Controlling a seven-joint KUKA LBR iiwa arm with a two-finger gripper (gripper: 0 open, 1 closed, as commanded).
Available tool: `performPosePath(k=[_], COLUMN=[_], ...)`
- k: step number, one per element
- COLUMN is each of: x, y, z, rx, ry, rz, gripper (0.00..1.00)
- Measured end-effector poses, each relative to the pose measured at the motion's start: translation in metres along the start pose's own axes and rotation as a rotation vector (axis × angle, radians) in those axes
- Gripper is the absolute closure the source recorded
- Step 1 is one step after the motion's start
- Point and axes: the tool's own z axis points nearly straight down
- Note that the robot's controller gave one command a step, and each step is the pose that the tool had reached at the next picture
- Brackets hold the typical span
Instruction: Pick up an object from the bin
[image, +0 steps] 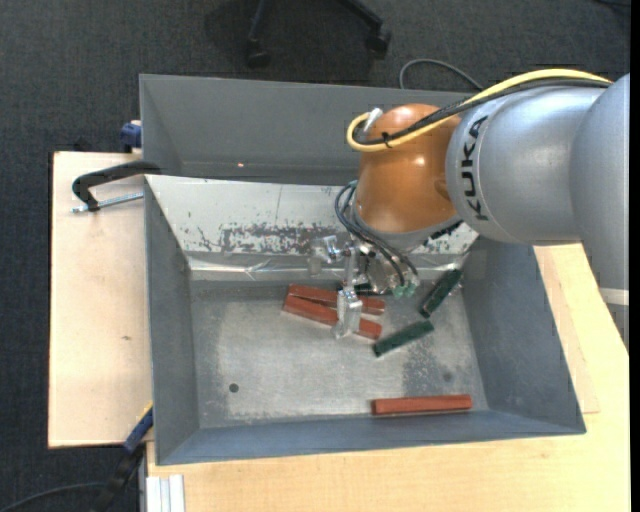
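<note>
Two green sticks (403, 338) beside gripper (348, 322), red blocks (308, 306)

Black "KUKA" lettering on grey arm (520, 160) housing.

Scuffed grey metal bin (300, 390)

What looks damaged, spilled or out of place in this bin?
Nothing is spilled or broken. Only the bin's back wall looks scuffed, with dark speckled marks. The red-brown bars and green sticks lie loose.
</note>
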Motion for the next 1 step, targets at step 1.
performPosePath(k=[1], x=[0.0044], y=[-0.0133], z=[0.0372], rx=[0.001], ry=[0.007], rz=[0.16], gripper=[0.0])
